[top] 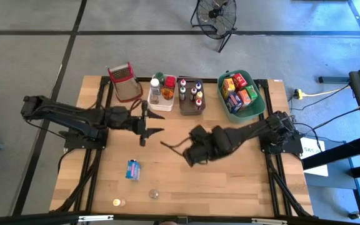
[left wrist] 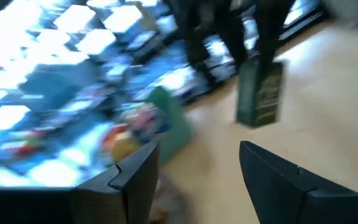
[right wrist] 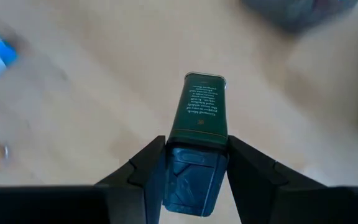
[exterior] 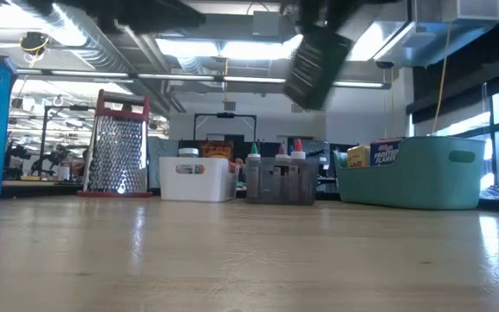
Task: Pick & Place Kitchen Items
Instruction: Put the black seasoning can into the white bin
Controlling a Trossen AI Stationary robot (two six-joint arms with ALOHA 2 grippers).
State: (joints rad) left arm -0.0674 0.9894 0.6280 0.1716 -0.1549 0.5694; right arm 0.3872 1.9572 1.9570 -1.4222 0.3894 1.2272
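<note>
Because the right gripper point(right wrist: 191, 163) pinches the dark green tin point(right wrist: 197, 115) only at its capped end, with most of the tin reaching out past the fingertips above the wooden table point(top: 230, 181), I judge that the main risk is the tin pivoting or sliding out of the grip during a quick swing, then dropping onto the boards. A second hazard is the left gripper point(top: 146, 125), which hangs empty with fingers spread just across the middle of the table; the two arms could clip each other. The tin itself is a slim rectangular can, deep green with fine pale lettering on its face and a darker embossed cap, carried in the air between the arms, short of the teal bin point(top: 259, 103) of boxes.
</note>
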